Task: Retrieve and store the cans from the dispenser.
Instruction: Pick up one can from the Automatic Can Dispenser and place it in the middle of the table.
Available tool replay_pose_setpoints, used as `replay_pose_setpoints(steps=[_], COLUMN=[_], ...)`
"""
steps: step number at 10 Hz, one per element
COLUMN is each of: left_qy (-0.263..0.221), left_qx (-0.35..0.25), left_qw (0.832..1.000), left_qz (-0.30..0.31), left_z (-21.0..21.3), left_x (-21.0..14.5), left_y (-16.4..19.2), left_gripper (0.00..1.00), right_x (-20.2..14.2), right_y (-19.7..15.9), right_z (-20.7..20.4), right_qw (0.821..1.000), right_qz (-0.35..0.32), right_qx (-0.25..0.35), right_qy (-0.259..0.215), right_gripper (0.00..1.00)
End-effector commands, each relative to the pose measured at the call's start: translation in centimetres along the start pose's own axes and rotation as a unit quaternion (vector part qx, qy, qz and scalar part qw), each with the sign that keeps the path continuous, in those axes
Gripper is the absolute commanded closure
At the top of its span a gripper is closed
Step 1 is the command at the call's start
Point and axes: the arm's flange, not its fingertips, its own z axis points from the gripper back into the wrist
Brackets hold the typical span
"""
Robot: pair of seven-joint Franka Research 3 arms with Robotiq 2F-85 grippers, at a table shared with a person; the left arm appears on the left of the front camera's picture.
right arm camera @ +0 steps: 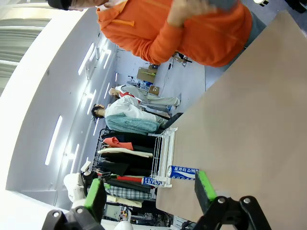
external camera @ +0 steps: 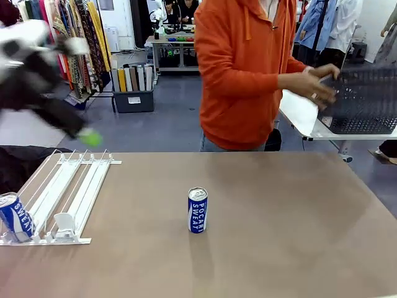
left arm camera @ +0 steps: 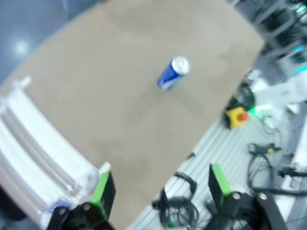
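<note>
L tool [left arm camera: 159, 181] released, empty, high at far left; Pocari can [external camera: 197, 210] upright mid tabletop [external camera: 298, 223], well apart to its right. R tool [right arm camera: 149, 189] released too. Front view: 2nd can [external camera: 15, 216] at near end of dispenser [external camera: 68, 192].

The left arm [external camera: 34, 74] is a fuzzy smear. The can [external camera: 13, 216] in the rack [external camera: 62, 186] is cut by the picture's edge, and so is the person's [external camera: 245, 74] basket [external camera: 366, 102]. The left wrist view is blurry all over.
</note>
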Motion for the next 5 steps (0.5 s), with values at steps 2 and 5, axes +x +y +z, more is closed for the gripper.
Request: replay_pose_setpoints(steps=[2, 5], left_qy=[-0.071, -0.154], left_qx=[-0.155, -0.249], left_qw=[0.977, 0.915], left_qz=[0.131, 0.279], left_z=[8.5, 8.2], left_x=[-6.9, -15.0], left_y=[14.3, 24.3], left_gripper=[0.00, 0.00], right_x=[0.1, 0.1], right_y=[0.2, 0.2], right_z=[-0.1, -0.1], right_qw=[1.000, 1.000], right_qz=[0.008, 0.008], right_qx=[0.005, 0.005], right_qy=[-0.003, -0.003], right_gripper=[0.00, 0.00])
